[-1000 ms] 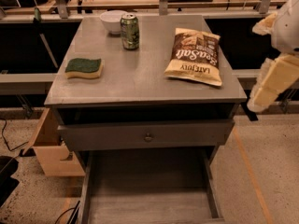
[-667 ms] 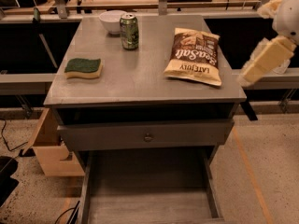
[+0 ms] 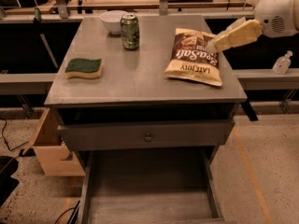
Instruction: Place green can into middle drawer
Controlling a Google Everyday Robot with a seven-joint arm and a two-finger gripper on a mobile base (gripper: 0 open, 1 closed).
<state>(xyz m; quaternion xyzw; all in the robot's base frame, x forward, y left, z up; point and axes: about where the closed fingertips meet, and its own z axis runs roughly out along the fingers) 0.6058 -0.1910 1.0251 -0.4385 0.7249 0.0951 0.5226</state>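
The green can (image 3: pixel 130 31) stands upright at the back of the cabinet top, next to a white bowl (image 3: pixel 113 21). My gripper (image 3: pixel 216 44) reaches in from the upper right and hovers over the right edge of a chip bag (image 3: pixel 194 56), well to the right of the can and holding nothing. The middle drawer (image 3: pixel 147 190) is pulled open below, and its grey wood-grain floor is bare.
A green and yellow sponge (image 3: pixel 84 67) lies at the left of the cabinet top. A shut drawer front with a round knob (image 3: pixel 148 136) sits above the open drawer. A cardboard box (image 3: pixel 51 148) stands on the floor at the left. A small bottle (image 3: pixel 282 62) sits on the right ledge.
My arm has swung up and to the left, from beside the cabinet's right edge to over the right side of the chip bag. The can and drawer have not moved.
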